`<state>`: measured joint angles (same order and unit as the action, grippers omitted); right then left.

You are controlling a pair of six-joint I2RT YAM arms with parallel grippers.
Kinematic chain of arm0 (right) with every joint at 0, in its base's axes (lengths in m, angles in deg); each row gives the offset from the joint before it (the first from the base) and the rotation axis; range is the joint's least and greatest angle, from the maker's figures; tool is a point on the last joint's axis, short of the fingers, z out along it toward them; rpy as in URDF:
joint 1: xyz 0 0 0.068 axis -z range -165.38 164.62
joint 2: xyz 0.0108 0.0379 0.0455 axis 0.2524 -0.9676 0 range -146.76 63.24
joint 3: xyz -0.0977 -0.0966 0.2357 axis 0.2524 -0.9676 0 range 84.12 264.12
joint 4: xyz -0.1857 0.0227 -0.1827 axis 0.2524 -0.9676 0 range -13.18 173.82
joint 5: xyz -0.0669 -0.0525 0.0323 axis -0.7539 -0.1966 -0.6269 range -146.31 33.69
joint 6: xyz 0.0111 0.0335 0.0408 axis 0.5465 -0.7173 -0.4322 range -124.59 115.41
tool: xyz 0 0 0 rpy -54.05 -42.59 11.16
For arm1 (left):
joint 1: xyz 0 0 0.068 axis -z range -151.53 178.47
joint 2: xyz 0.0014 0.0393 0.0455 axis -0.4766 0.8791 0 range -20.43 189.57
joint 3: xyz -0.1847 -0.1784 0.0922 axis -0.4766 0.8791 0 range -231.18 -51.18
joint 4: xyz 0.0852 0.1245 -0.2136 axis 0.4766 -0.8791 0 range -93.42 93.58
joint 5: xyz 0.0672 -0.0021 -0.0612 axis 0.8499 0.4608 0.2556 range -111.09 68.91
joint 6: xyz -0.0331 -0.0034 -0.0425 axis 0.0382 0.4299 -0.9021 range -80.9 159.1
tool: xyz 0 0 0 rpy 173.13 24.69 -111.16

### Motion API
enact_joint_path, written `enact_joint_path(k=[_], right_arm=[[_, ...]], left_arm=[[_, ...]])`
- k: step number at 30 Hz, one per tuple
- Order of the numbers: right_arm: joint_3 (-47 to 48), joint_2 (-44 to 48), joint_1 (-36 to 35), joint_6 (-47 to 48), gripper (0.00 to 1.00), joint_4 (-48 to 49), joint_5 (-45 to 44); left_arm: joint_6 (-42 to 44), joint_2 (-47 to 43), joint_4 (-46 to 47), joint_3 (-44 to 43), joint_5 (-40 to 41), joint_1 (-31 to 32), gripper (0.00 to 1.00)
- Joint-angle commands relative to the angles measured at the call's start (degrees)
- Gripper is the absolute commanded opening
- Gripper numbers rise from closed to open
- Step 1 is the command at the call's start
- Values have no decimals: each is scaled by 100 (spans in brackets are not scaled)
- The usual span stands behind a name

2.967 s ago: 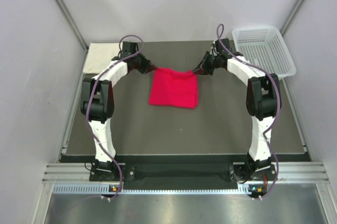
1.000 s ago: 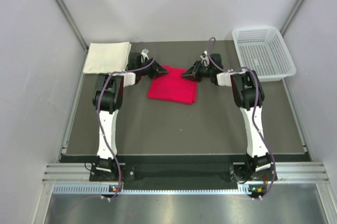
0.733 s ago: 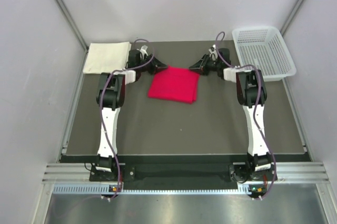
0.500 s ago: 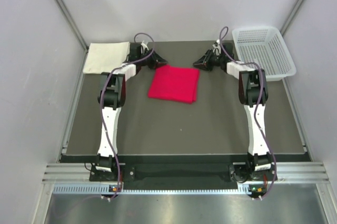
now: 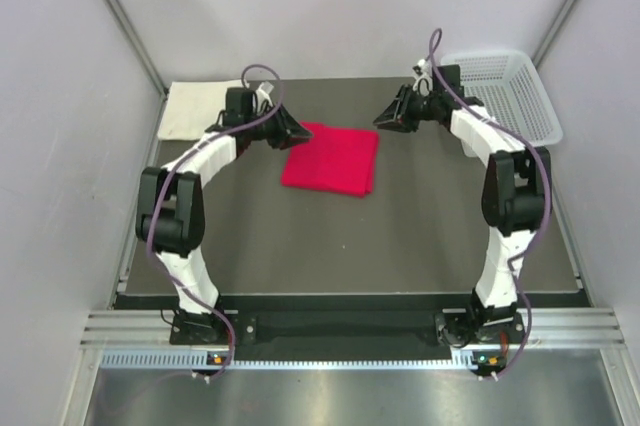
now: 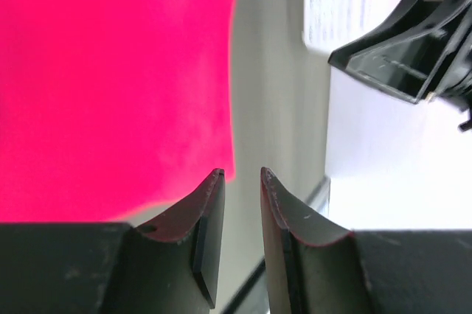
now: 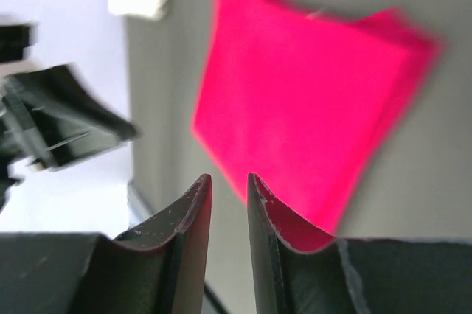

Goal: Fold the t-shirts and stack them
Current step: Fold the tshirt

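A bright red t-shirt (image 5: 330,158) lies folded into a rough square at the middle back of the dark table (image 5: 350,246). A cream-white t-shirt (image 5: 195,109) lies folded at the back left corner. My left gripper (image 5: 292,132) hovers just off the red shirt's back left corner, jaws a little apart and empty. In the left wrist view the red shirt (image 6: 110,85) fills the left side beyond the left gripper (image 6: 240,174). My right gripper (image 5: 384,118) hangs by the back right corner, also slightly open and empty. The right wrist view shows the red shirt (image 7: 310,115) past the right gripper (image 7: 228,178).
A white mesh basket (image 5: 505,96) stands at the back right, close behind the right arm. Grey walls enclose the table on three sides. The right arm's gripper (image 6: 402,49) shows in the left wrist view, and the left arm's gripper (image 7: 59,122) in the right wrist view.
Both grippers have let go of the red shirt's back edge, risen and pulled outward from its corners. The shirt now lies flat and still.
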<state>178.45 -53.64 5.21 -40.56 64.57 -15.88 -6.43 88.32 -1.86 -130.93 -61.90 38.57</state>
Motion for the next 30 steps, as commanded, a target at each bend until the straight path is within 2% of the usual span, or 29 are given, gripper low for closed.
enact_joint_path(k=[1, 4, 8, 13, 18, 23, 25, 30], right_arm=[[-721, 394, -543, 38, 26, 640, 658], [-881, 167, -1070, 168, 24, 940, 1369], [-828, -369, -1537, 65, 20, 1316, 1749], [-1029, -915, -1582, -78, 15, 1801, 1951], [-1530, -1047, -1406, 563, 15, 1319, 1838], [-2653, -539, -863, 985, 16, 1257, 1583], [-2910, -162, -651, 1309, 17, 899, 1312], [-3456, 823, 35, 1688, 20, 107, 618]], left_arm=[[-174, -398, 735, 959, -216, 149, 31], [27, -460, 737, 1382, -207, 149, 31], [194, 47, 877, 1409, -233, 114, 31], [247, 647, 1088, 1154, -199, -17, 29], [493, 832, 974, 1312, -14, -193, 28], [993, 631, 570, 1672, 30, -509, 27], [1308, 446, 219, 1778, 47, -633, 27], [1767, -695, -878, 1954, 266, -712, 28]])
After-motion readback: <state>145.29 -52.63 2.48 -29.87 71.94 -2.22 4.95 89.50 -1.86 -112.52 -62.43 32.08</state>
